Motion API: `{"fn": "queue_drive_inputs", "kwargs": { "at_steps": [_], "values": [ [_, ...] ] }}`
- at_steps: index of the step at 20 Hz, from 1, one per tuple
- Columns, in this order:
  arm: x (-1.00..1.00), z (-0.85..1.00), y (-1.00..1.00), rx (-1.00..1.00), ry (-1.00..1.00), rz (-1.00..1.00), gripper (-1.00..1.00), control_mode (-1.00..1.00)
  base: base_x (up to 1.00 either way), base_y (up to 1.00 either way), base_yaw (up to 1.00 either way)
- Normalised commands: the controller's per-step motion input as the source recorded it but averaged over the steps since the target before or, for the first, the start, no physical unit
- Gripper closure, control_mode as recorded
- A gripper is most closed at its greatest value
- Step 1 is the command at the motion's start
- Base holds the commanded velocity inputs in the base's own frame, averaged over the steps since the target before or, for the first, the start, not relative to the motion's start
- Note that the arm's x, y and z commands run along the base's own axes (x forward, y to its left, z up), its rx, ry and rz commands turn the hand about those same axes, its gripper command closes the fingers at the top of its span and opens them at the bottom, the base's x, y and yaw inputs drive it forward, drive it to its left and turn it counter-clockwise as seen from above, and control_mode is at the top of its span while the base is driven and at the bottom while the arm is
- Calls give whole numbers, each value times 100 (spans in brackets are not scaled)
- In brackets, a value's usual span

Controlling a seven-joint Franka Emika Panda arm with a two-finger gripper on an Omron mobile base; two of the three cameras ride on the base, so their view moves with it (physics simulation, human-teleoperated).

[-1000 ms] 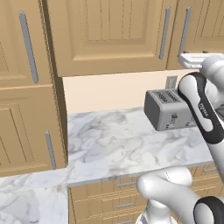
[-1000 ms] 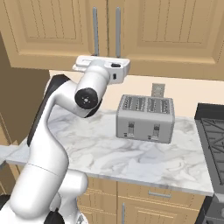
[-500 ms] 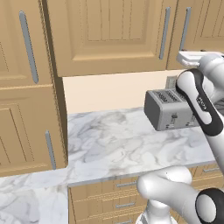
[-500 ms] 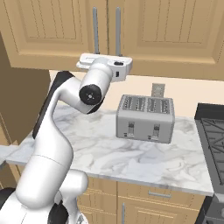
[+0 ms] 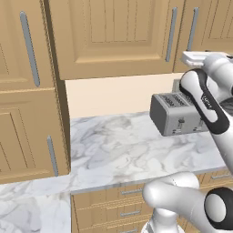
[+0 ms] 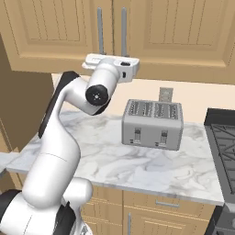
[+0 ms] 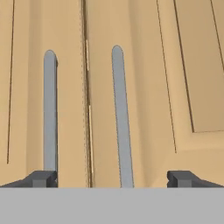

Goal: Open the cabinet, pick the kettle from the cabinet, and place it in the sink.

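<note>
The gripper [image 7: 113, 178] has its jaws spread wide, nothing between them but air, its two dark fingertips [image 7: 43, 178] rising at about seven and five o'clock in the hand view. Straight ahead at twelve o'clock stand the two closed wooden doors of the cabinet [image 7: 144, 87], meeting at a dark vertical seam a little left of centre. A long grey bar handle [image 7: 121, 118] runs down the right door between the tips, nearer the middle than either finger; a second grey bar [image 7: 50, 113] runs down the left door, lined up above the left tip. Whether either tip touches the wood cannot be told.

In the right base view the white hand [image 6: 112, 64] sits level in front of the cabinet's lower edge, with the paired handles [image 6: 111, 31] at its twelve o'clock. At four o'clock from the hand a grey four-slot toaster [image 6: 153, 124] stands on the white marble counter [image 6: 105, 156], and a dark stove [image 6: 224, 142] shows at the three o'clock edge.

In the left base view the tall narrow cabinet [image 5: 27, 86] fills the nine o'clock side, beside the wide cabinet door [image 5: 113, 34]. The kettle lies behind the closed doors, unseen.
</note>
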Motion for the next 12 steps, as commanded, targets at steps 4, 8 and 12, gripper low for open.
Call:
{"fn": "queue_drive_inputs", "kwargs": {
  "at_steps": [4,8,12],
  "values": [
    [22,0,0,0,0,0,-100,-100,0,0,0],
    [25,0,0,0,0,0,-100,-100,0,0,0],
    [27,0,0,0,0,0,-100,-100,0,0,0]
  ]
}}
